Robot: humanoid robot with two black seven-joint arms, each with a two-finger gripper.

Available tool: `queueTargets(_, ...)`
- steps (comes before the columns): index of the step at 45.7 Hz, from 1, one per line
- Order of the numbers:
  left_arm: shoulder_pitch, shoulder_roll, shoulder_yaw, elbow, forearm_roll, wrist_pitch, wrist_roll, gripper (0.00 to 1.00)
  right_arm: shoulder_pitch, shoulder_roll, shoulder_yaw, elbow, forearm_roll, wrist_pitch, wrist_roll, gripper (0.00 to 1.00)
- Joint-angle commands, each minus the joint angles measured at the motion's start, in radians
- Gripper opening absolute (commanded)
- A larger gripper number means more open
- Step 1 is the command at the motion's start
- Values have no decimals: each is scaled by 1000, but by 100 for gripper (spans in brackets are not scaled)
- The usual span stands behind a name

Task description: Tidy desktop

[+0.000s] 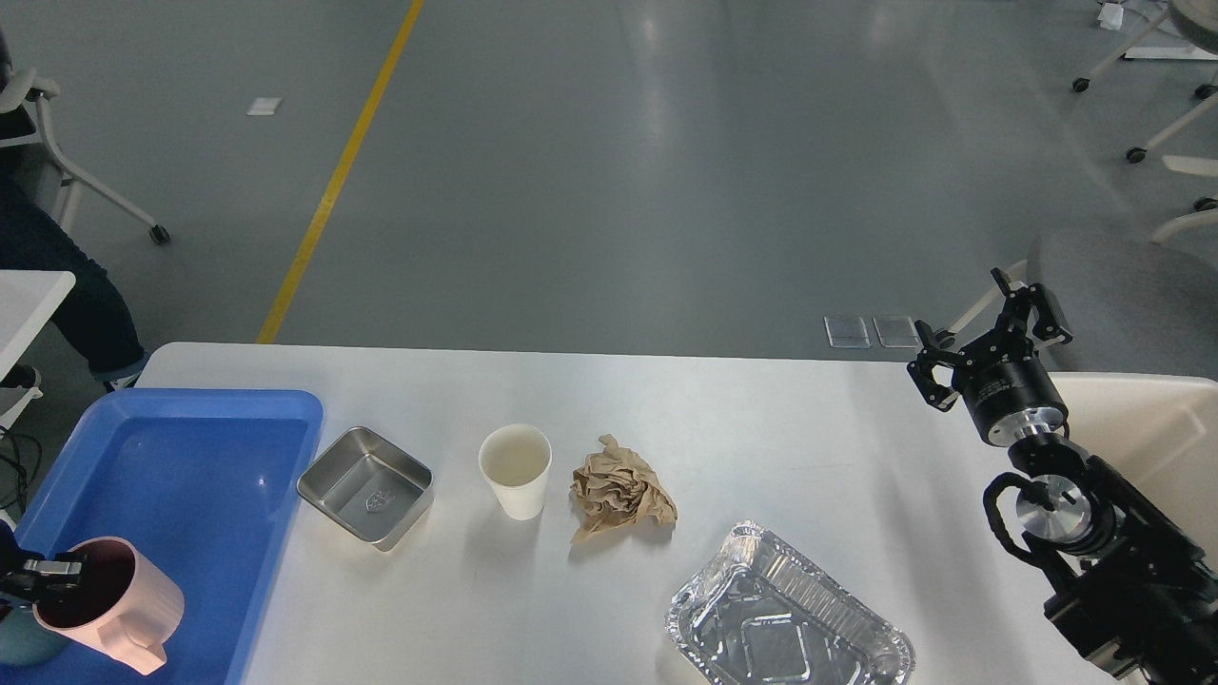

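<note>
mug [112, 609] rim hides most of left gripper [43, 577].

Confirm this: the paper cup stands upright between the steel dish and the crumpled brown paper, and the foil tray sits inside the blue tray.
Not quite. The foil tray is not inside the blue tray; the head view shows it lying on the desktop near the front edge, to the right of the crumpled brown paper. The rest holds: the paper cup stands upright between the steel dish and the paper.

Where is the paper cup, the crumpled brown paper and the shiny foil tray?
paper cup [515, 471], head view, on its white inside.
crumpled brown paper [620, 491], head view, on its wrinkled middle.
foil tray [775, 647], head view, on its embossed floor.
</note>
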Motion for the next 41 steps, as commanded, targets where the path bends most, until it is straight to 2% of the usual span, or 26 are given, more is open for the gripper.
queueTargets(1, 0, -44, 0, 36, 10, 7, -1, 0, 0, 2, 2, -1, 0, -1, 1, 100)
queueTargets(11, 11, -133, 0, 107, 18, 35, -1, 0, 2, 2, 0, 1, 0, -3, 1, 100)
queueTargets(30, 56, -129, 0, 108, 39, 33, -6, 0, 2, 2, 0, 1, 0, -3, 1, 100)
queueTargets(33, 56, -132, 0, 108, 38, 35, -6, 9, 2, 2, 0, 1, 0, -3, 1, 100)
queueTargets(37, 54, -133, -15, 110, 24, 35, -15, 37, 2, 2, 0, 1, 0, -3, 1, 100)
queueTargets(41, 53, -127, -16, 110, 19, 29, -17, 58, 2, 2, 0, 1, 0, -3, 1, 100)
